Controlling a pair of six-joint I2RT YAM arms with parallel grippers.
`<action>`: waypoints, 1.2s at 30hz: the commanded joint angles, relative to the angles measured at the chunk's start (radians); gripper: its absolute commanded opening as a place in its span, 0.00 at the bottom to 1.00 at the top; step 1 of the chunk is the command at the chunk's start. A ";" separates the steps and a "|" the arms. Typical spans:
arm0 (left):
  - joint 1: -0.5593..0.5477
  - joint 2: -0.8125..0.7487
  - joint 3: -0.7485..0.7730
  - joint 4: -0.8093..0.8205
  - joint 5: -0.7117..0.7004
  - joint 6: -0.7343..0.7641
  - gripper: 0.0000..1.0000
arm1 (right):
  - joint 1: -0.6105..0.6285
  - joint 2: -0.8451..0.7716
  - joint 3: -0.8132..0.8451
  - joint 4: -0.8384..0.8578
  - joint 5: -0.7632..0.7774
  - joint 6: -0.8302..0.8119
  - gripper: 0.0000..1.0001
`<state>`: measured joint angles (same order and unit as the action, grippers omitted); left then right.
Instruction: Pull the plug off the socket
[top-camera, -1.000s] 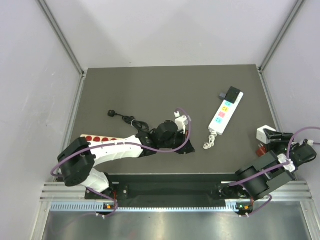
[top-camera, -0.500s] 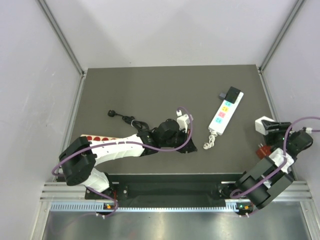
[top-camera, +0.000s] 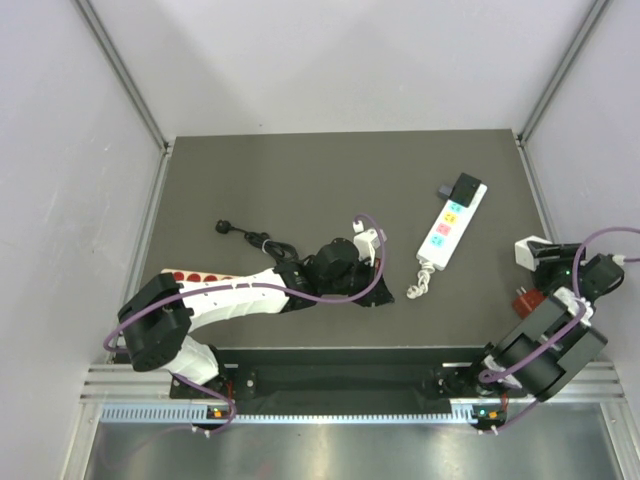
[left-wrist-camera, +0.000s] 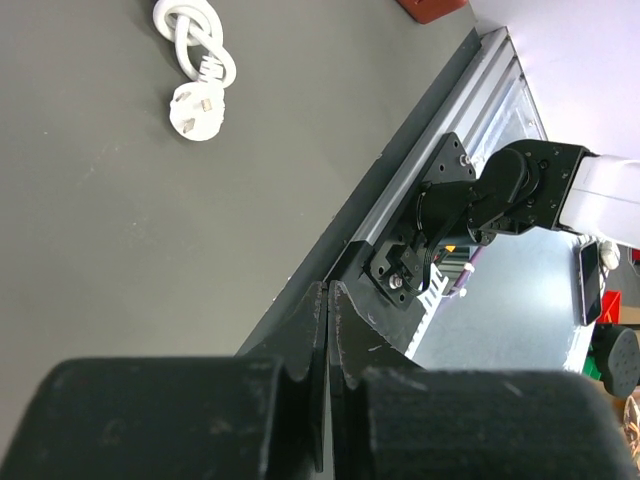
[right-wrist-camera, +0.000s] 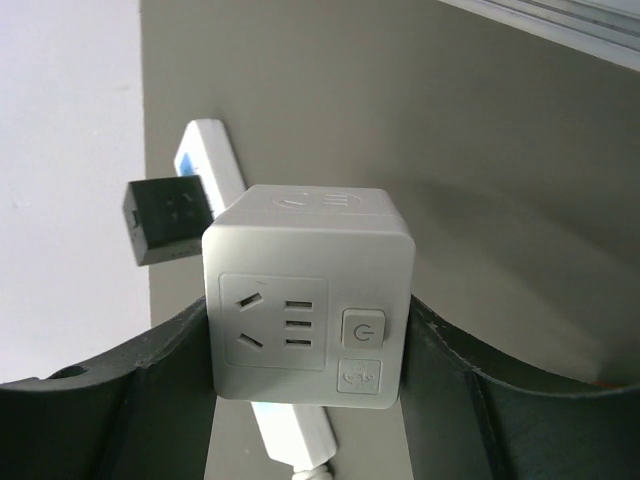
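The socket (top-camera: 451, 226) lies flat at 3 o'clock on the worktop (top-camera: 300, 180), running from 7 to 1 o'clock. The black plug (top-camera: 465, 186) is seated at its 1 o'clock end, and its short white cord (top-camera: 417, 285) is coiled at the 7 o'clock end. At 4 o'clock from it, near the worktop's edge, the right fingers (right-wrist-camera: 170, 385) pinch a white cube (right-wrist-camera: 308, 295) with an outlet face and a button. At 7 to 8 o'clock from it, well apart, the left fingers (left-wrist-camera: 300, 350) are pressed together with only a thin seam between them.
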<state>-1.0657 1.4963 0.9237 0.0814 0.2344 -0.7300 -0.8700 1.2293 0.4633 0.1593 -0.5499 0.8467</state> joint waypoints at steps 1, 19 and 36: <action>-0.005 -0.028 0.004 0.023 0.003 0.009 0.00 | 0.014 0.041 0.040 0.111 -0.012 -0.035 0.25; -0.005 -0.070 -0.045 0.043 0.006 -0.005 0.00 | 0.016 -0.016 0.051 -0.070 0.099 -0.159 0.61; -0.008 -0.071 -0.066 0.081 0.025 -0.017 0.00 | 0.040 -0.234 0.101 -0.320 0.229 -0.284 0.84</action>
<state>-1.0676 1.4464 0.8619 0.0978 0.2432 -0.7387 -0.8471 1.0485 0.5133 -0.1162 -0.3511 0.6144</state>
